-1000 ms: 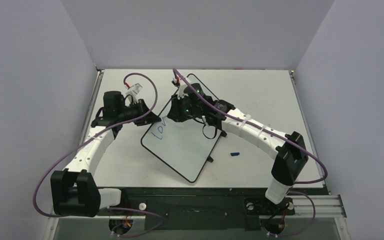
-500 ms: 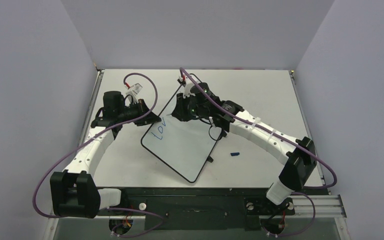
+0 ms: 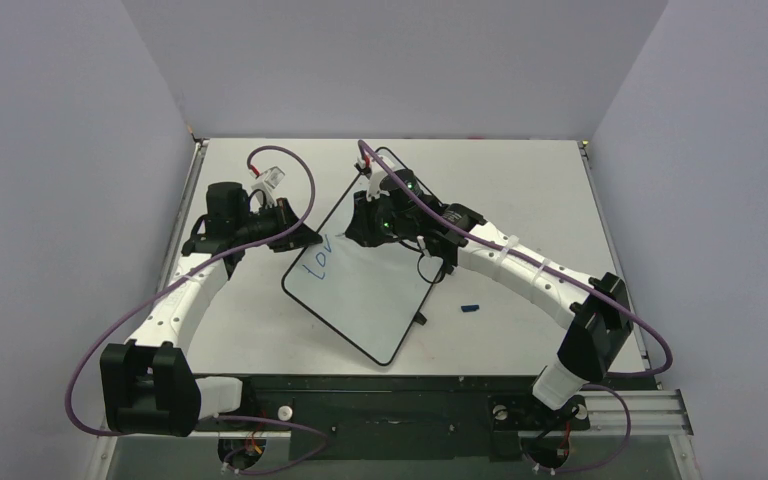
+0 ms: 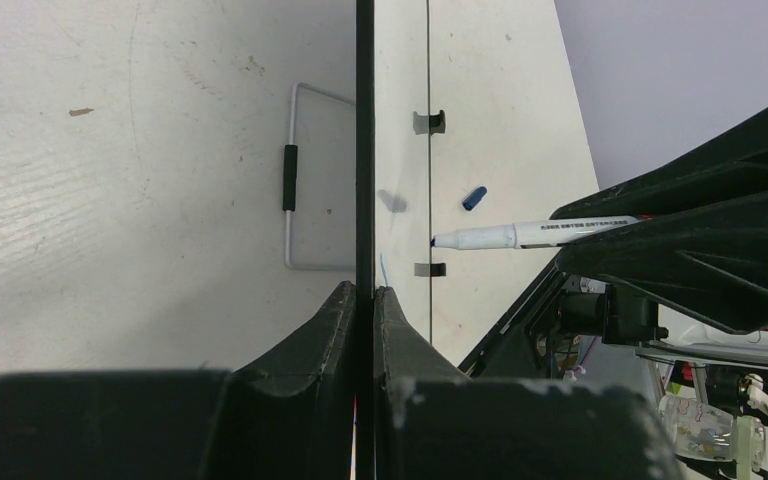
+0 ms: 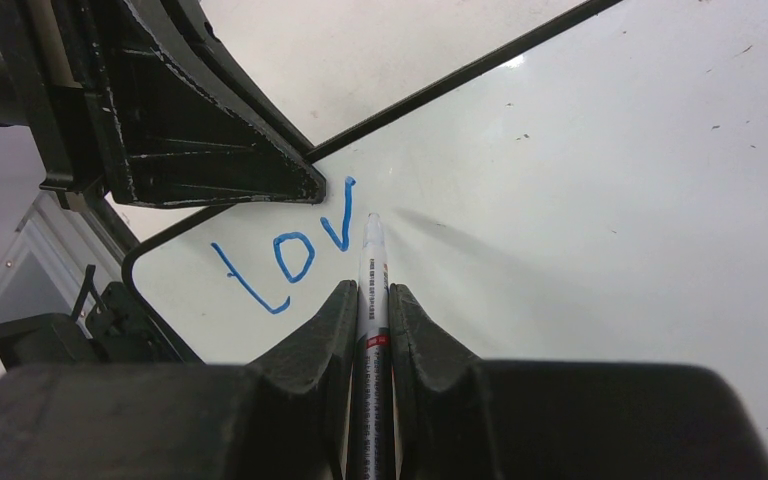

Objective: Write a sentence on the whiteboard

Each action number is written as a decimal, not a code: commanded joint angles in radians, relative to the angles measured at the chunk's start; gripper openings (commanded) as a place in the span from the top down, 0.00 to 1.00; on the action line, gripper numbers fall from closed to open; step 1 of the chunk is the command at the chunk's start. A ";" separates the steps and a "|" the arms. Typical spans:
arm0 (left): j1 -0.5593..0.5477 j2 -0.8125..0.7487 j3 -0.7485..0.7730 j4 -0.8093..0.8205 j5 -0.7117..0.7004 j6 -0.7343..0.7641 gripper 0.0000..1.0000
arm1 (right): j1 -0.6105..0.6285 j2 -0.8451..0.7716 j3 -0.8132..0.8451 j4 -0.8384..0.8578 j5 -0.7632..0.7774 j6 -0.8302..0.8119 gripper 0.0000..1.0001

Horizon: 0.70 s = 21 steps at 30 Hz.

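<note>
Just changed: right pincer (image 5: pixel 370 288) has edged along the whiteboard (image 5: pixel 600 190).
Grip: narrow, clamped on the marker (image 5: pixel 372 250).
Sentence (image 5: pixel 290 255): only "Lov", just left of its tip.
Left pincer (image 4: pixel 365 297): pinching the board's rim.
Meaning: "e" likely next.

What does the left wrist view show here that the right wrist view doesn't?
Left wrist only: the whiteboard seen edge-on, and a blue cap lying on the table. Right wrist only: the blue letters "LOV". Both: the left claw on the board's rim, and the marker tip at the board.
</note>
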 commanded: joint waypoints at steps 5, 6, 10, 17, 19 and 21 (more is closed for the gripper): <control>-0.002 -0.036 0.025 0.046 0.003 0.043 1.00 | -0.004 0.023 0.017 0.051 -0.021 0.008 1.00; -0.002 -0.037 0.025 0.047 0.004 0.043 1.00 | -0.004 0.025 0.016 0.051 -0.022 0.009 1.00; -0.002 -0.037 0.025 0.046 0.005 0.043 1.00 | -0.004 0.036 0.018 0.057 -0.026 0.012 1.00; -0.002 -0.037 0.023 0.048 0.007 0.043 1.00 | -0.004 0.056 0.019 0.065 -0.027 0.014 1.00; -0.002 -0.036 0.024 0.047 0.006 0.043 1.00 | -0.004 0.058 0.013 0.066 -0.024 0.013 1.00; -0.002 -0.036 0.024 0.046 0.006 0.043 1.00 | -0.005 0.058 0.006 0.066 -0.019 0.013 1.00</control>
